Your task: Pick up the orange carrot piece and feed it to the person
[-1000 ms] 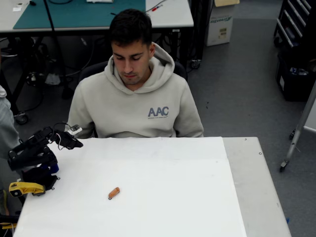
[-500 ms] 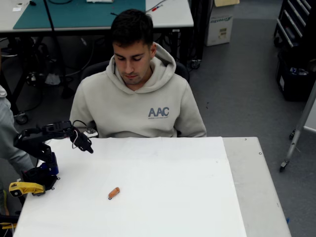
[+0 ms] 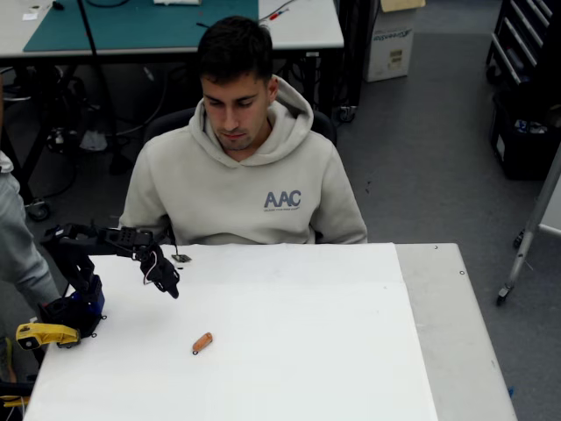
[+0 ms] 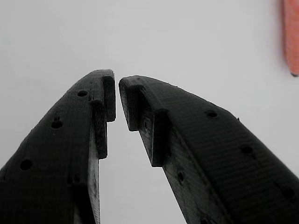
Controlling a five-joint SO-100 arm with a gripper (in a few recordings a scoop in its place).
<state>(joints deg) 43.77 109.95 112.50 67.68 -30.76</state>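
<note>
The gripper [image 3: 166, 282] is hovering nearly closed, empty, left of and beyond the orange carrot piece [image 3: 202, 343] lying on the table [image 3: 351, 351]. It should be opening wider and centering before descending.

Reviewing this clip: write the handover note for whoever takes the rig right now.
Gripper: shut and empty, over the table's white top, up and to the left of the carrot in the overhead view.
Orange carrot piece: lying on the table, untouched.
Person: seated behind the far edge, looking down.
Done: nothing grasped yet.
Left: open the jaws, descend, grasp the carrot, lift, carry it to the person.
</note>
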